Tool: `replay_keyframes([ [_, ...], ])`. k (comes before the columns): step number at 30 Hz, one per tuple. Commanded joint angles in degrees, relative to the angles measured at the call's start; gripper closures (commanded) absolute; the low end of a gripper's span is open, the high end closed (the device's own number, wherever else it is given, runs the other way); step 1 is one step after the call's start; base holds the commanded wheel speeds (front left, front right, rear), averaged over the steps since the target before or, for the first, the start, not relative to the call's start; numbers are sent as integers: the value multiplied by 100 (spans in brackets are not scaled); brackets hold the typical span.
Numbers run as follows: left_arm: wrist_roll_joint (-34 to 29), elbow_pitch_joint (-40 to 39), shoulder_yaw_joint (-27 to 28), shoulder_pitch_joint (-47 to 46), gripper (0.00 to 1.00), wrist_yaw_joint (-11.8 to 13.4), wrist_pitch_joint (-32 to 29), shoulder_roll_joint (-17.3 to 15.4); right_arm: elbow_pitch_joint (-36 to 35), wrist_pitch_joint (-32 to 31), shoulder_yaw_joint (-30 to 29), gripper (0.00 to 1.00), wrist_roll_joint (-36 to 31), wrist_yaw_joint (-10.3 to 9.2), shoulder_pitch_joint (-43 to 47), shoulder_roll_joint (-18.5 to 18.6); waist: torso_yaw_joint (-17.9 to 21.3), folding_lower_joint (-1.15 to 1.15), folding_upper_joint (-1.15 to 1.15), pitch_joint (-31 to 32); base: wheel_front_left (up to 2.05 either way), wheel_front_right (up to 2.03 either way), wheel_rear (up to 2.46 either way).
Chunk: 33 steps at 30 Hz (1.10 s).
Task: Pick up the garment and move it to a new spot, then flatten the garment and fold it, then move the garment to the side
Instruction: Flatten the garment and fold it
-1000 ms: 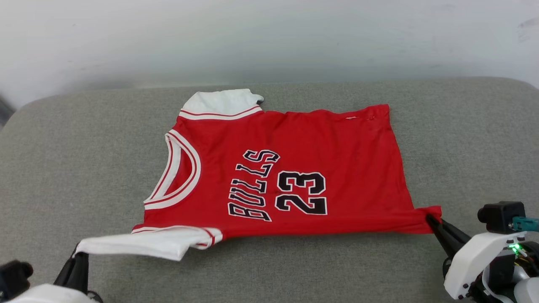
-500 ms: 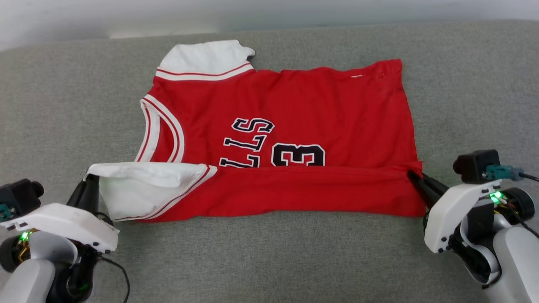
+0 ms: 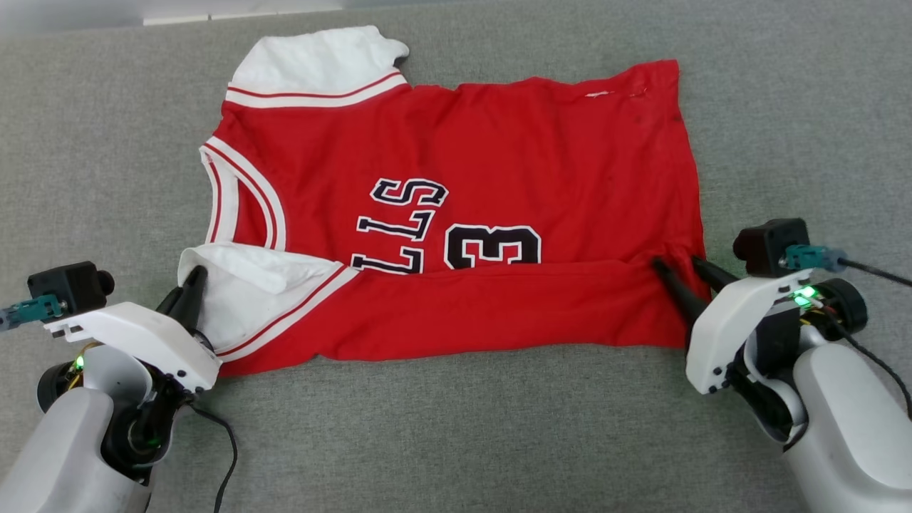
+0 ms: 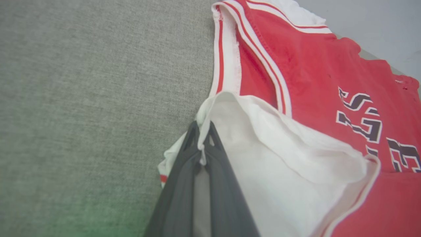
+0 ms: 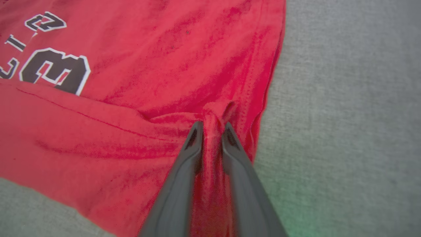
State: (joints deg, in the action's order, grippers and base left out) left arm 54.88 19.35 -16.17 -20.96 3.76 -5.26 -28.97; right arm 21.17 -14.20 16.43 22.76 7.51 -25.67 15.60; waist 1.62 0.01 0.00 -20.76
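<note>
L claw (image 3: 194,276): fingers are pressing together, clamping the edge of the white sleeve (image 3: 249,299). Wrist cam is showing the cloth pinched right at the tips.
R claw (image 3: 678,265): fingers are standing apart, w/ a bunched ridge of red hem cloth sitting in the gap. Tips are resting at the hem corner.
garment: red jersey (image 3: 499,142) is lying mostly flat on the grey bench (image 3: 456,427). It's spreading out betw both claws & past their tips, neck end by the L claw, hem end by the R claw.
fold: the long edge (image 3: 499,306) nearest the claws is lying doubled over onto the front, running from one claw across to the other.
lettering: black/white print (image 3: 456,235) is sitting just past that fold, approx midway betw the claws. The flap is covering its lower part.
near sleeve: it's bunching up right beside the L claw tips, on top of the red.
far sleeve: other white sleeve (image 3: 313,64) is lying well beyond the L claw.
neck: striped neck trim (image 3: 214,199) is curving just beyond the L claw tips.
</note>
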Motion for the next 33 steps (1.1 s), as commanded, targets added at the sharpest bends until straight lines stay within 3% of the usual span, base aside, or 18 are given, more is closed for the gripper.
replay_keyframes([
  [1,12,70,-6,-67,0,-16,15,27,49,70,43,0,29,-4,-24,-35,11,-1,0,48,0,0,0],
  [9,55,260,118,-174,0,-188,34,-241,-312,1423,-104,0,-75,-4,224,-137,108,-1,0,494,0,0,0],
  [17,311,-494,247,174,0,-133,-931,-1056,-848,1672,-478,0,-268,-4,709,-313,288,-1,0,947,0,0,0],
  [23,728,-1207,225,649,0,261,-2323,-1759,-1338,1483,-627,0,-353,-4,1034,-476,461,-1,0,919,0,0,0],
  [28,1194,-1536,285,1099,0,679,-2967,-1831,-1511,1427,-680,0,-382,-4,1130,-670,621,-1,0,682,0,0,0],
  [33,1398,-1461,360,1291,0,754,-2997,-1756,-1561,1446,-644,0,-412,-4,1094,-821,767,-1,0,429,0,0,0],
])
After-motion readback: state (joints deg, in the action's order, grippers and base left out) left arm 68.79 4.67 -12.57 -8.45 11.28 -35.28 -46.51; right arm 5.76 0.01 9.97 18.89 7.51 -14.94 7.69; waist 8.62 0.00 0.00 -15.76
